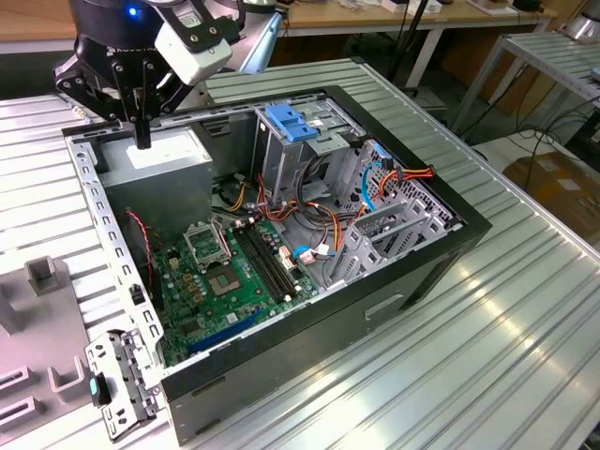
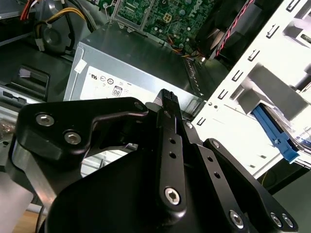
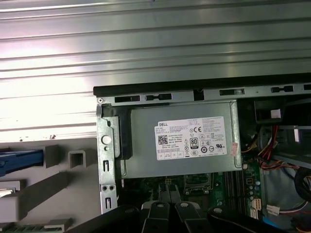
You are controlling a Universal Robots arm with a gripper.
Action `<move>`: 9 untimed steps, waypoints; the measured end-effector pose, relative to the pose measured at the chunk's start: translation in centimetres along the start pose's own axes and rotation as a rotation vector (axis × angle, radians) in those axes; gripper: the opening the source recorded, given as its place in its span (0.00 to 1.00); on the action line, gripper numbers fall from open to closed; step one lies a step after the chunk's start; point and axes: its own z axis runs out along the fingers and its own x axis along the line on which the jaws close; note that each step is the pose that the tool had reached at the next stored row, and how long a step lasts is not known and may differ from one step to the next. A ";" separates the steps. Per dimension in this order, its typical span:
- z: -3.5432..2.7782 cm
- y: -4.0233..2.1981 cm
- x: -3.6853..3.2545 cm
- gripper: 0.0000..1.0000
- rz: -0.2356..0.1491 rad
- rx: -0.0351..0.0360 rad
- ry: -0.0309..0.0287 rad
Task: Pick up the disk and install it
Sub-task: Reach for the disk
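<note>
My gripper (image 1: 142, 141) hangs over the back corner of the open computer case (image 1: 412, 272), just above the grey power-supply box (image 3: 187, 141). Its black fingers (image 3: 163, 195) are pressed together with nothing between them, as both wrist views show. Of the disk I see a light-blue rail (image 3: 19, 160) lying in a grey fixture outside the case, beside the case's side wall. The same blue rail (image 2: 273, 129) appears in the second wrist view, set in the pale fixture. The rest of the disk is cut off at the picture's edge. The gripper is well apart from it.
Inside the case lie a green motherboard (image 1: 234, 272), bundles of coloured cables (image 1: 319, 220) and a tall metal cage with a blue plastic latch (image 1: 291, 122) on top. A grey slotted fixture (image 1: 28, 309) stands at the exterior view's left. The case rests on a ribbed aluminium table (image 1: 487, 347).
</note>
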 end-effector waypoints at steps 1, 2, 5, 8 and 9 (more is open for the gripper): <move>0.02 -0.02 0.19 0.11 0.000 0.0001 0.0012; 0.03 -0.03 0.28 0.11 0.000 0.0001 0.0015; 0.06 -0.05 0.59 0.11 0.000 0.0003 0.0030; 0.09 -0.06 0.81 0.11 0.000 0.0003 0.0047; 0.10 -0.07 0.90 0.11 0.000 0.0003 0.0055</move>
